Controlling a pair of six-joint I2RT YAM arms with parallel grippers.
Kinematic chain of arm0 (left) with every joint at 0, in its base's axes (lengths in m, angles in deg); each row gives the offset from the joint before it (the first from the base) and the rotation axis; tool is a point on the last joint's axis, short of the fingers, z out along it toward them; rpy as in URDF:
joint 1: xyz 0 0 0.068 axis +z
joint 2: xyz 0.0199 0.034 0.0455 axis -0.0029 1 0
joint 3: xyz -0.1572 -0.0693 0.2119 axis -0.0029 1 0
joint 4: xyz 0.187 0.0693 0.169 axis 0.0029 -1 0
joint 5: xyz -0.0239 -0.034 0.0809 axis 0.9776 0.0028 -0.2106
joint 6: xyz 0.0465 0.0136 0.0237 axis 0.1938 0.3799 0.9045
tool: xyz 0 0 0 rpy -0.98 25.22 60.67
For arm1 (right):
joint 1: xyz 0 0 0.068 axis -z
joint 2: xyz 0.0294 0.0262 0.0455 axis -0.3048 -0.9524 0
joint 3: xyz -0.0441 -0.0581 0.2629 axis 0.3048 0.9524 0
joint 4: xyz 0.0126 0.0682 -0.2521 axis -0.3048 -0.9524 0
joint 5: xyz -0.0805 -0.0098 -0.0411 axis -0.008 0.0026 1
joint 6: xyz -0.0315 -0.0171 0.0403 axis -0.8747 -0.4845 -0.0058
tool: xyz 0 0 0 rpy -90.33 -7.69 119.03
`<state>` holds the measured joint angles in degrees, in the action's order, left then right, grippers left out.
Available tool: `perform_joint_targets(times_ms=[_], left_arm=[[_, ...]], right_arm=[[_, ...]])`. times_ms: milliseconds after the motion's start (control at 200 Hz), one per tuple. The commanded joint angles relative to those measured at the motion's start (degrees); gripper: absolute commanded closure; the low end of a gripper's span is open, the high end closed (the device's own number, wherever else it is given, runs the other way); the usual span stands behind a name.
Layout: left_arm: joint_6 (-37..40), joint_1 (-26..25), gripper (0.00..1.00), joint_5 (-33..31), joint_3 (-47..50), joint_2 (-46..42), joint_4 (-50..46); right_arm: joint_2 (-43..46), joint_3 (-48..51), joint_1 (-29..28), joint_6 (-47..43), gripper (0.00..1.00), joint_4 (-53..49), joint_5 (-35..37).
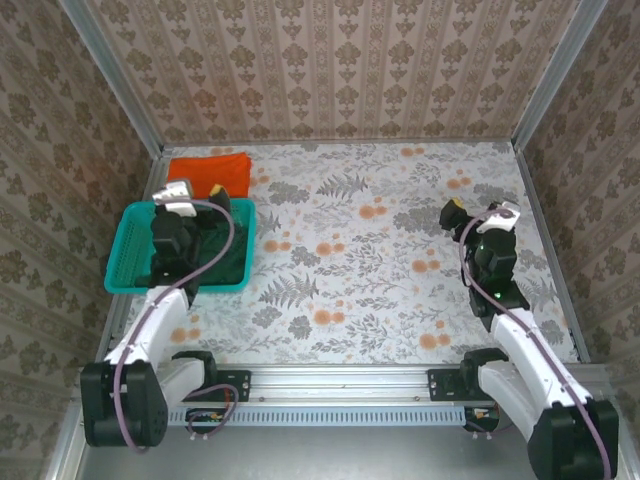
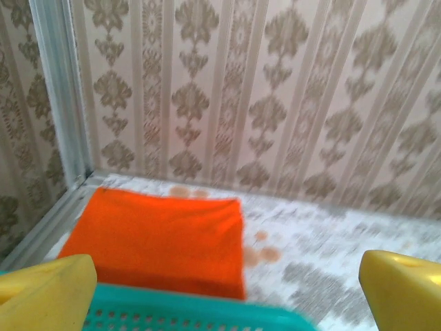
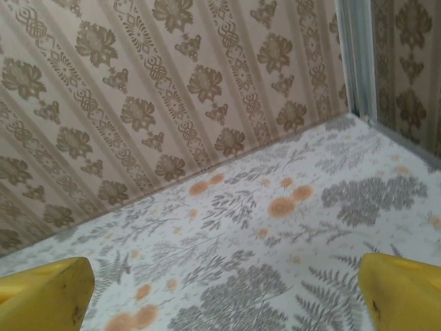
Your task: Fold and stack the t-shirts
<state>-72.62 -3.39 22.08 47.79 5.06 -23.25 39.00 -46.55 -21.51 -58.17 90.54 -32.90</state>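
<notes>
We begin with the table point(image 1: 400, 260), which has a pattern of leaves and orange flowers; patterned walls point(image 1: 330, 70) close it in on three sides.

Next in size is the teal basket point(image 1: 122, 250), which stands at the left side of the table, near the left wall. Inside it lies the green shirt point(image 1: 232, 258), dark and bunched, partly hidden under the left arm; we cannot tell how it is folded.

The orange shirt point(image 1: 208, 170) is smaller; it lies folded flat as a neat rectangle in the far left corner, just behind the basket. From the left wrist we see it point(image 2: 158, 238) beyond the basket rim point(image 2: 200, 318); whether the two touch we cannot tell.

The left gripper point(image 1: 195, 195) hangs over the far part of the basket. Its yellow fingers point(image 2: 48, 289) are spread wide and hold nothing.

The right gripper point(image 1: 480, 212) hangs over the bare right side of the table, well apart from both shirts. In the right wrist view its fingers point(image 3: 45, 293) are also spread wide, with only the tabletop between them.
</notes>
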Motion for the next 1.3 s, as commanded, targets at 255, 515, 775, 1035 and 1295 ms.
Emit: perform_joint_targets(times_ms=[255,515,775,1035,1295], left_arm=[[-26.9,3.5,0.0,3.3,-14.8,-2.4,-35.2],[-21.5,-3.7,0.0,-19.2,-27.1,7.8,-77.2],[-27.4,3.9,0.06,-1.4,-18.7,13.3,-65.0],[-27.5,6.0,0.08,1.2,-24.7,25.5,-60.5],[-26.3,6.7,0.09,1.8,-30.2,33.1,-57.2]], right_arm=[[-14.4,-5.8,1.5,20.8,0.0,0.5,-38.3],[-32.4,-22.3,-30.4,4.2,0.02,-21.2,-23.2],[-32.9,-16.3,-36.4,-0.1,0.02,-11.6,-13.8],[-31.3,-13.3,-36.4,0.2,0.01,-6.9,-14.5],[-31.5,-13.0,-36.4,0.1,0.01,-6.0,-15.0]])
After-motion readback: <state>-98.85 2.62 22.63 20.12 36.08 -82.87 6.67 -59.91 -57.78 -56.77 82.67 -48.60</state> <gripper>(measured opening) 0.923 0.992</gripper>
